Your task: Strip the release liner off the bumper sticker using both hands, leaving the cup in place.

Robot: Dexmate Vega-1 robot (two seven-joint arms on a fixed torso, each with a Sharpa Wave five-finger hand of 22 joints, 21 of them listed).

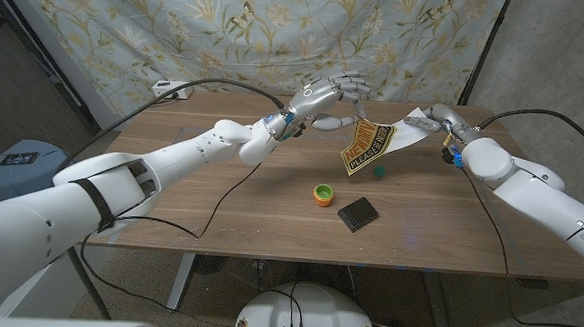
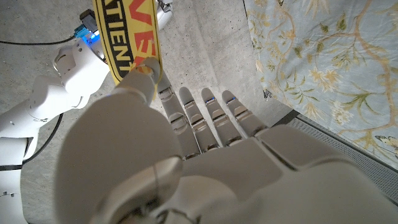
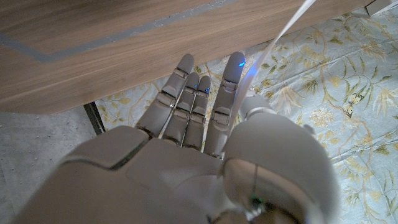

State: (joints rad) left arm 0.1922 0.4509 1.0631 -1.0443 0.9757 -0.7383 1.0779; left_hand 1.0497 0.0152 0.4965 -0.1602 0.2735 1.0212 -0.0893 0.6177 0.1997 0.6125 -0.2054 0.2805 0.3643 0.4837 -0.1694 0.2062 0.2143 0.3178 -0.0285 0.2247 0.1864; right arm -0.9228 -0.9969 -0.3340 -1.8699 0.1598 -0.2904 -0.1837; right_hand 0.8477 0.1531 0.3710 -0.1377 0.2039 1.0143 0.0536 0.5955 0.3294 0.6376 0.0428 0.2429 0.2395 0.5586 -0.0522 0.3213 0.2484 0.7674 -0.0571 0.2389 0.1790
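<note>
Bumper sticker (image 1: pixel 369 147): airborne above the surface, 1 to 2 o'clock of the cup (image 1: pixel 322 194). Left robot hand (image 1: pixel 327 100) pinches it; right robot hand (image 1: pixel 437 118) pinches the white release liner (image 1: pixel 408 125). Liner largely peeled; final separation apparently remaining.

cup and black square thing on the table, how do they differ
The cup is round, orange with a green inside, and stands upright with its mouth open upward. The black square thing is dark all over, flat and low, lying turned at an angle to the table edge. The cup sits to the robot's left of it. Both rest on the wooden table, untouched by either hand.
</note>
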